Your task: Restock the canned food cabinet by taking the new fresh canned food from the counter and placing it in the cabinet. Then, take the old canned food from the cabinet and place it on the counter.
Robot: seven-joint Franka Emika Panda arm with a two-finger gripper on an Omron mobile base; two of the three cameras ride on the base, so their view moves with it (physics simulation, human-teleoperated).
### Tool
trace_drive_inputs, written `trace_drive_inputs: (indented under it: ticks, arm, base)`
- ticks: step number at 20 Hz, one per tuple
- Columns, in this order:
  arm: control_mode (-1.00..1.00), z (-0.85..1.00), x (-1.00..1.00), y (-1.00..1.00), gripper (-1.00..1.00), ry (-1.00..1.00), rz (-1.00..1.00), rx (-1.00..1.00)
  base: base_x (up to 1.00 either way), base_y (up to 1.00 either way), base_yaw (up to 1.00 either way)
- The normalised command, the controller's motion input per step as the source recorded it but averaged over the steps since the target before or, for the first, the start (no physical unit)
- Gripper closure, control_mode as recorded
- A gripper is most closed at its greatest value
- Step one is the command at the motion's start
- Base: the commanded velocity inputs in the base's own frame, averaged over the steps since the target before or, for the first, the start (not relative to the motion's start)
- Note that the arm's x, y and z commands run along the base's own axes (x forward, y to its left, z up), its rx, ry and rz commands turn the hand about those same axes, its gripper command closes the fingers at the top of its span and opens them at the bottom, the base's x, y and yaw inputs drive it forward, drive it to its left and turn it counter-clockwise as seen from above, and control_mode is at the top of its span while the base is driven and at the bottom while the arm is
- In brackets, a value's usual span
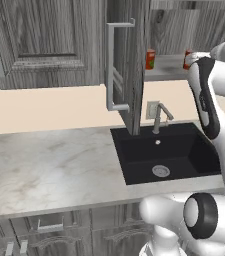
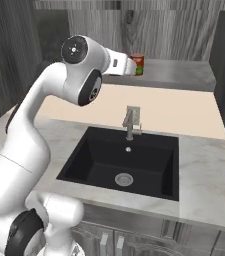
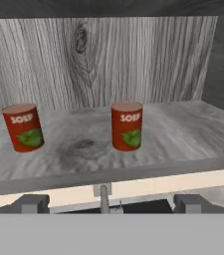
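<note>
I've got two soup cans upright on the cabinet shelf (image 3: 183, 124), one (image 3: 127, 126) at 12 o'clock, another (image 3: 24, 127) at 10; end effector (image 3: 110, 203) level, spread, empty.

My gripper (image 3: 108, 203) is wide open in front of the cabinet (image 3: 108, 64). Nothing stands between me and the shelf (image 3: 183, 129). Two cans stand on it, the left can (image 3: 23, 127) and the middle can (image 3: 127, 126), well apart, with bare shelf between them and on the right. The open door (image 1: 126, 65) sticks out on my left. The tap (image 2: 131, 121) stands below.
</note>
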Motion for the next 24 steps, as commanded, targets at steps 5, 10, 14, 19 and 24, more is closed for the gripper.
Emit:
trace_drive_inputs:
  ticks: [5, 10, 14, 19, 24]
  arm:
    - [-1.00, 0.00, -0.39, 0.57, -1.00, 0.00, 0.08, 0.00]
    - [-1.00, 0.00, 0.28, 0.38, -1.00, 0.00, 0.06, 0.00]
    - [-1.00, 0.00, 0.63, 0.21, -1.00, 0.00, 0.05, 0.00]
    - [-1.00, 0.00, 0.59, 0.28, -1.00, 0.01, 0.06, 0.00]
    - [-1.00, -0.10, 0.60, 0.26, -1.00, 0.03, 0.04, 0.00]
  base:
    - [0.00, 0.00, 0.00]
    - [0.00, 0.00, 0.00]
    - [0.00, 0.00, 0.00]
    - [0.00, 0.00, 0.00]
    - [0.00, 0.00, 0.00]
